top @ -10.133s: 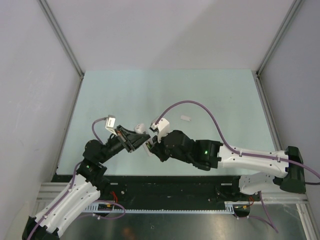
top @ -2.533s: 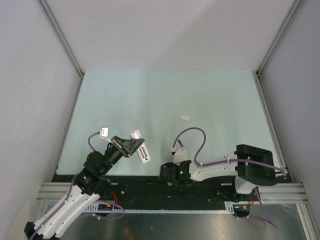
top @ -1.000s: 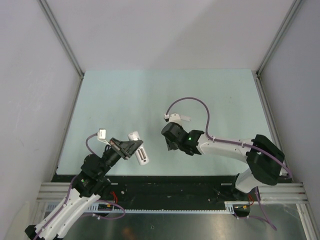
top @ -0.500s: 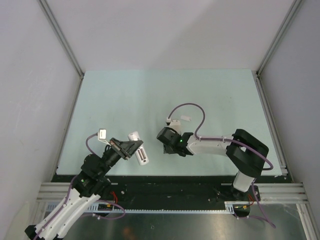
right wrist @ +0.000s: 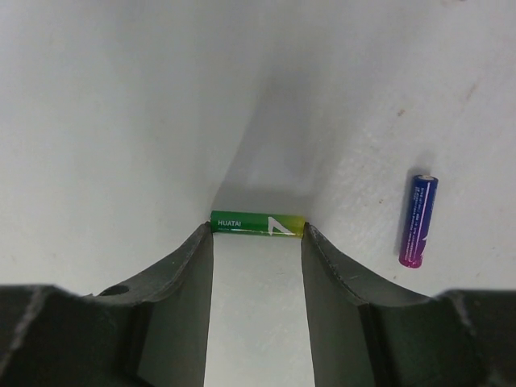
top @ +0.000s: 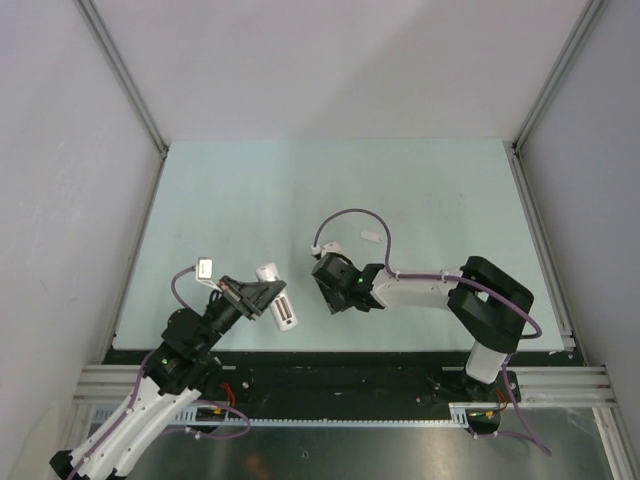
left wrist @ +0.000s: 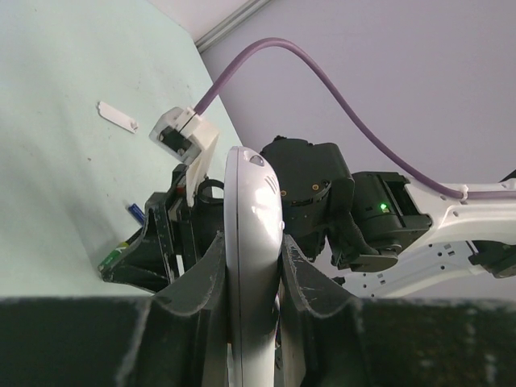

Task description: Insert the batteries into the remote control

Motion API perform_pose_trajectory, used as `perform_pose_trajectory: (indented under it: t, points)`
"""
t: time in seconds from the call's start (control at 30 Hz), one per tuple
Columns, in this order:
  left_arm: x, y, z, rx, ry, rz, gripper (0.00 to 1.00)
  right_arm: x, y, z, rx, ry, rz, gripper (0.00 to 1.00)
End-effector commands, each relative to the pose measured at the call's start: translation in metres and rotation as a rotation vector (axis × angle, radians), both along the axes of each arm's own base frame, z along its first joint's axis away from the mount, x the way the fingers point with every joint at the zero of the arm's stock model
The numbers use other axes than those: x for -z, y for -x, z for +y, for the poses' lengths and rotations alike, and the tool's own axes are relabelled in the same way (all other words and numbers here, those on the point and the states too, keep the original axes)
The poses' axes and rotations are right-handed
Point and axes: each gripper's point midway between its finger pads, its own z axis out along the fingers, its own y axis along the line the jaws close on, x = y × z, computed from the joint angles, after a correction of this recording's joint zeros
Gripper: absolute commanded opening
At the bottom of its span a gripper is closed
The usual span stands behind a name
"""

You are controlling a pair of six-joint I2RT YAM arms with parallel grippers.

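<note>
Top camera looks down from behind the arms; wrist cameras peer close past their jaws, sharing the green battery (right wrist: 256, 223).

Glossy plastic remote control (left wrist: 252, 242); table (right wrist: 121, 97) seemingly matt.

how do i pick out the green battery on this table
On the pale table, find the right gripper, low over its near middle. The green battery spans the gap between its fingertips. Its neighbour, the purple battery, lies outside the fingers.
</note>
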Motion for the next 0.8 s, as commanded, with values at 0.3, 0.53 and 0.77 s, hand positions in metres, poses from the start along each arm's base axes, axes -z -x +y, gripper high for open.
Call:
perform_pose_trajectory:
  t: [0.3, 0.53, 0.77]
  points:
    - [-0.028, 0.005, 0.006, -0.009, 0.018, -0.108, 0.0, -0.031, 0.009, 0.024, -0.603, 0.161, -0.157, 0.0]
    - [-0.022, 0.004, 0.005, -0.008, 0.014, -0.093, 0.0, -0.027, -0.003, 0.03, -0.694, 0.125, -0.141, 0.0]
    - [-0.025, 0.005, 0.006, -0.007, 0.017, -0.1, 0.0, -0.012, -0.005, 0.018, -0.681, 0.091, -0.035, 0.12]
